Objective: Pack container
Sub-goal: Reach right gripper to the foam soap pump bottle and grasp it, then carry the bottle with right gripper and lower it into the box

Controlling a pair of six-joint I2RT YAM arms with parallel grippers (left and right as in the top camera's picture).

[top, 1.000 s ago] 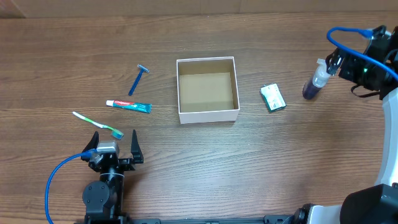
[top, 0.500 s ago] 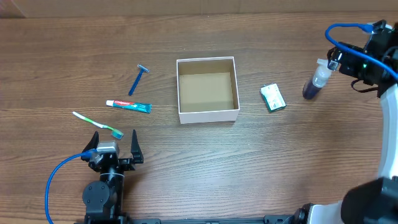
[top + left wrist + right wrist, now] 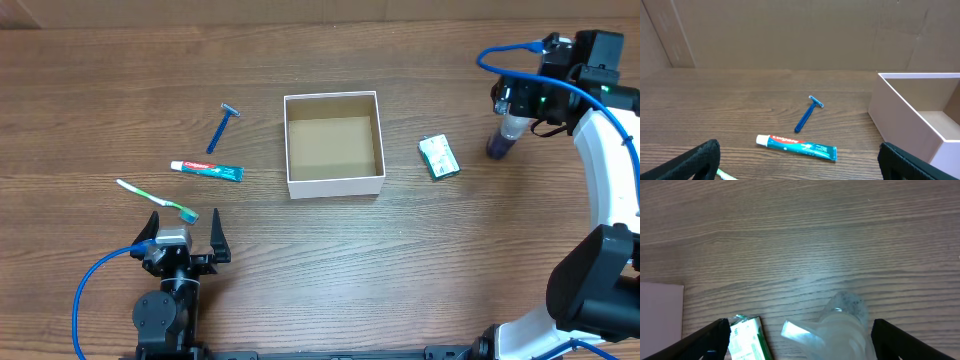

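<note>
The container (image 3: 336,185), a square white box with a brown inside, stands open and holds nothing at the table's middle; its wall shows in the left wrist view (image 3: 895,120). My right gripper (image 3: 512,108) is open over a clear spray bottle (image 3: 500,142) with purple liquid. In the right wrist view the bottle's spray head (image 3: 840,330) lies between the spread fingers of the gripper (image 3: 800,347), apart from both. My left gripper (image 3: 185,232) is open and holds nothing near the front left, and it also shows in the left wrist view (image 3: 800,172).
A green and white packet (image 3: 438,157) lies right of the container. Left of it lie a blue razor (image 3: 222,127), a toothpaste tube (image 3: 207,170) and a green toothbrush (image 3: 157,199). A cardboard wall (image 3: 790,35) stands at the back.
My right arm has swung left, from beside the spray bottle to over it. The left arm and the objects have not moved.
</note>
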